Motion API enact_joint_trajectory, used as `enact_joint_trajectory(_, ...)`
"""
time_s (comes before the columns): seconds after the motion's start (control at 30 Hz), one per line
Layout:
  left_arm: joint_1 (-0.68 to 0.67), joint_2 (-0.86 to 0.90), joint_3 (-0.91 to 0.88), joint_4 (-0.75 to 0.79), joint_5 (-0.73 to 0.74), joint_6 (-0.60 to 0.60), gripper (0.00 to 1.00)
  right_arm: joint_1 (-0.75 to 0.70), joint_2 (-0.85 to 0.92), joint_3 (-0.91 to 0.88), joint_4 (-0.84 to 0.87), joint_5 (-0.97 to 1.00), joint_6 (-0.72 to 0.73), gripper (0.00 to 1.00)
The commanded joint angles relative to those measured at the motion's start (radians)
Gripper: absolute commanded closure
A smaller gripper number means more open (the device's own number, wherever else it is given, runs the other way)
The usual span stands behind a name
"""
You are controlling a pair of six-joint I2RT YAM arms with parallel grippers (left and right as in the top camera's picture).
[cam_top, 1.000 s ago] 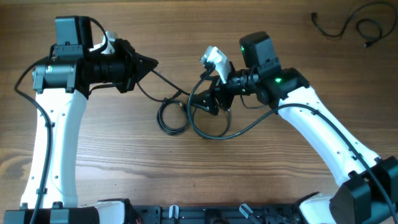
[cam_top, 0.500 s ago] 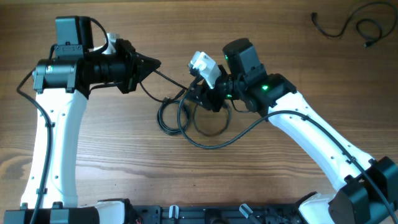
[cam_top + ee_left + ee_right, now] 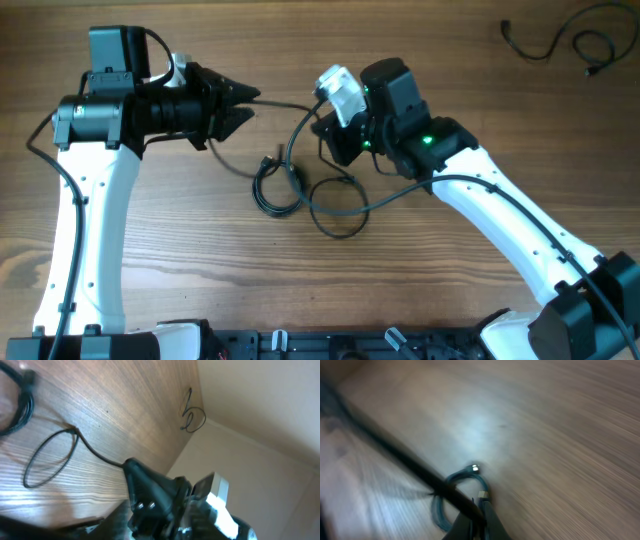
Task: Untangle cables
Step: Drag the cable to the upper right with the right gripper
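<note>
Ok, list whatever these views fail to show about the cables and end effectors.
- Right wrist view: motion blur smears the right end effector and the small coiled bundle of thin black cords; strand crossings unreadable.
- Overhead: whether the taut black cord touches the open left end effector, too small.
- Overhead: loose black cord, top right, cut off by the frame edge.

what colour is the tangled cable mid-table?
Black. The cable shows best in the overhead view.
</note>
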Motion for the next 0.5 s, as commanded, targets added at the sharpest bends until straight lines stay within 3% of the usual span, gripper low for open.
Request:
enact_joint_trajectory(0.0,-0.003,-0.016,0.014,-0.004,0.0,0.073,0.09,-0.053,-0.071,0.069,-0.023,0.268,0.213,0.96)
enact_joint_trajectory(0.03,-0.003,-0.016,0.014,-0.009,0.0,0.089,0.0,-0.076,-0.097,0.077,-0.034,0.343,0.246,0.96)
enact_joint_trajectory(0.27,-0.004,-0.016,0.014,-0.013,-0.008,0.108,0.0,-0.289,-0.277,0.149,-0.047,0.546,0.4,0.96)
enact_joint_trajectory(0.37,-0.005,-0.016,0.014,-0.018,-0.018,0.145,0.0,-0.348,-0.323,0.153,-0.049,0.473,0.56,0.96)
enact_joint_trajectory(0.47,-0.034,-0.016,0.014,-0.017,-0.031,0.16,0.0,-0.353,-0.321,0.153,-0.05,0.258,0.757,0.96)
